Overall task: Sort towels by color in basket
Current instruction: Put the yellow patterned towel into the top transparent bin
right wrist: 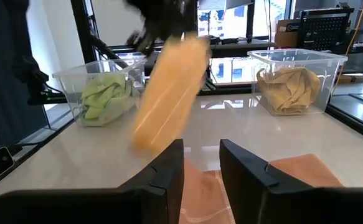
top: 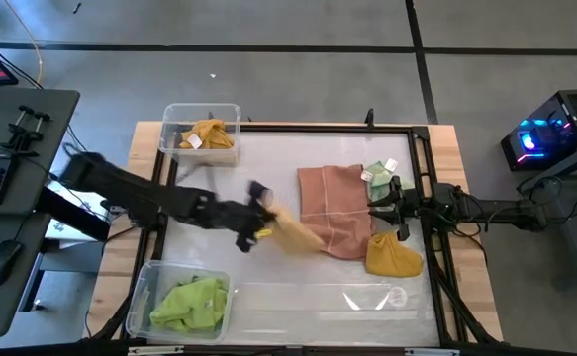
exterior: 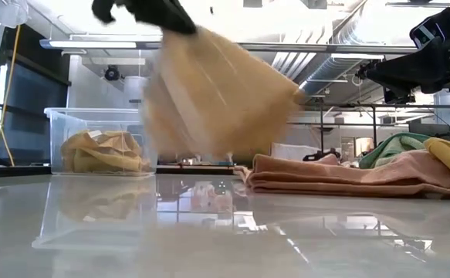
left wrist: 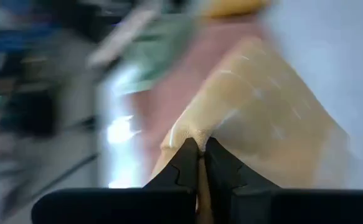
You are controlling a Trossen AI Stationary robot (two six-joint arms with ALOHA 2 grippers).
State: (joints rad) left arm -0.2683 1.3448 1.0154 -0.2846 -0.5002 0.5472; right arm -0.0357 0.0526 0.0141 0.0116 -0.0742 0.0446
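Observation:
My left gripper [top: 259, 212] is over the table's middle, shut on a tan checked towel [top: 294, 234] that hangs blurred below it in the low view [exterior: 217, 93]. A pink-brown towel [top: 333, 210] lies spread on the table. A sage green towel [top: 377, 178] rests against its far right edge, and a mustard towel [top: 394, 255] sits near its right corner. My right gripper [top: 382, 208] hovers open above the pink towel's right edge [right wrist: 200, 163], touching nothing. My left gripper pinches the tan checked towel at a bunched edge [left wrist: 197, 138] between its two shut fingers [left wrist: 184, 163]. In the low view the fingers come from above [exterior: 157, 11]. The towel hangs below them, fanned out and lifted clear of the table [exterior: 209, 147].
A clear bin [top: 169, 127] at the far left corner holds a mustard towel [top: 207, 135]. Another clear bin [top: 142, 297] at the near left corner holds a lime green towel [top: 191, 302]. A black frame [top: 422, 168] rims the table. Bare tabletop [top: 308, 297] lies along the near edge.

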